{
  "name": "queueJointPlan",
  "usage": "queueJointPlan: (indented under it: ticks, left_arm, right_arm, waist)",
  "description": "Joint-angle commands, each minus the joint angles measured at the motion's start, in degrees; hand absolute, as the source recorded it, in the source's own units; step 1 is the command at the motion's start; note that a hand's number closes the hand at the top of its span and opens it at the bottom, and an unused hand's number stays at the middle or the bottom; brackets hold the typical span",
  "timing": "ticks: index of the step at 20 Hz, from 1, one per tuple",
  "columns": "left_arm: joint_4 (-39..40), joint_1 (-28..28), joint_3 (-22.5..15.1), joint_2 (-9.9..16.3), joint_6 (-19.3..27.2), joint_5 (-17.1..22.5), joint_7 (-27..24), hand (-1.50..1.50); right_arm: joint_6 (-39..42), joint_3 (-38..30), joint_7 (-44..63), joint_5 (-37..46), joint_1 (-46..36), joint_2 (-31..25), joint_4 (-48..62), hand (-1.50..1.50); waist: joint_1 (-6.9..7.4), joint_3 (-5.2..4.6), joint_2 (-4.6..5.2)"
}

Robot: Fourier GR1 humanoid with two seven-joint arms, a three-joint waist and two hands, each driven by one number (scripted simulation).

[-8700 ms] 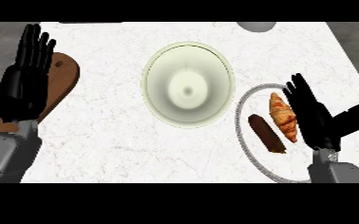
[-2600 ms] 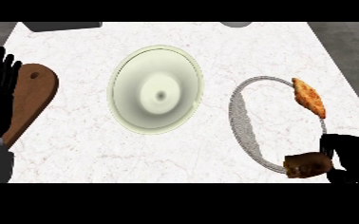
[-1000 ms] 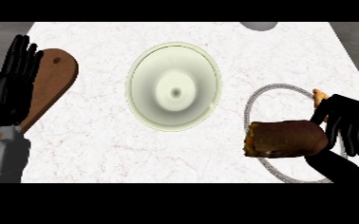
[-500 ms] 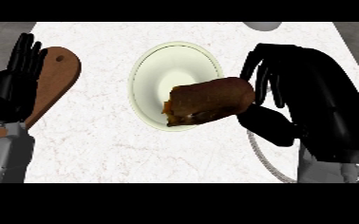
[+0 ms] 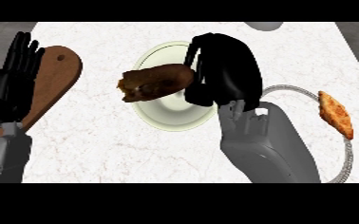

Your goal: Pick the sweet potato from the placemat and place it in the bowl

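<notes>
Right robot hand [image 5: 223, 71] curled round sweet potato [image 5: 156, 82] over bowl [image 5: 172, 116]. Left robot hand [image 5: 17, 73] open, fingers straight, at left edge over wooden board [image 5: 56, 78].

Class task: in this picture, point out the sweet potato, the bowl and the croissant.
sweet potato [image 5: 157, 81], head view, middle of its brown skin.
bowl [image 5: 172, 118], head view, lower inside wall, pale green.
croissant [image 5: 335, 114], head view, middle of its crust.
</notes>
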Motion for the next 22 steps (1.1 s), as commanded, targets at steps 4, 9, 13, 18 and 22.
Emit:
queueJointPlan:
  ticks: [4,9,13,18,22]
  left_arm:
    - [-0.22,2.11,-0.32,-1.42,-0.53,0.13,-1.26,0.00]
    - [-2.35,-0.72,1.03,1.38,-1.65,1.74,2.71,0.00]
    - [-1.11,-1.84,-0.65,-0.94,0.42,-0.13,1.90,0.00]
    - [0.76,1.52,-0.59,-1.96,0.20,-1.28,-2.20,0.00]
    - [-1.18,3.10,0.85,-0.70,-0.75,-0.02,-1.37,0.00]
  right_arm:
    - [-9.76,3.93,2.31,3.81,-0.84,0.29,16.79,1.50]
    - [-24.05,3.09,3.89,0.19,1.40,0.29,23.90,-1.50]
    - [-36.35,3.09,-4.47,-5.74,2.49,0.30,27.16,-1.50]
    - [-48.85,1.58,-14.04,-6.61,2.86,0.30,28.03,-1.50]
    - [-55.62,-2.42,-17.37,-2.28,5.55,-1.37,25.77,-1.50]
  waist:
    - [-0.01,0.03,0.06]
    - [0.72,0.09,0.12]
    - [0.63,0.12,0.33]
    - [0.05,0.09,0.29]
    - [-0.83,0.09,-0.02]
